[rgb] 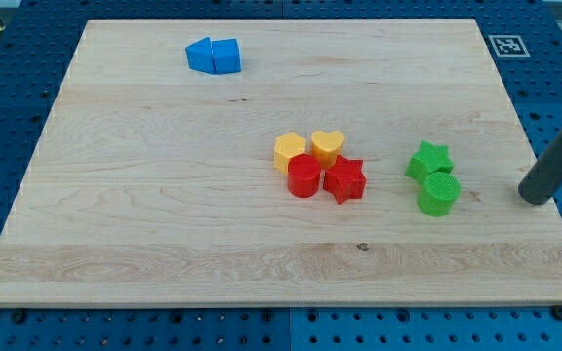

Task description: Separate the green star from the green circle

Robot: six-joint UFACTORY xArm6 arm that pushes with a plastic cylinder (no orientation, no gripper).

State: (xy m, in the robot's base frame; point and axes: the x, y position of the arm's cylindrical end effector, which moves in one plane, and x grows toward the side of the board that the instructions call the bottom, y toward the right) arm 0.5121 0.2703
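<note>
Pincer absent, so no state to tell; only my tip (531,199), at the view's right of the touching green star block (428,159) and green circle block (439,193). Approach step, probably. Next: wedge between them.

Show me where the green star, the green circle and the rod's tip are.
green star (428,160), camera view, on its top face.
green circle (439,193), camera view, on its top face.
my tip (532,198), camera view, on the rod's very end, right of both green blocks.

Rod (559,156) upper part cut off by view's right edge (tip (532,198) shows).
</note>
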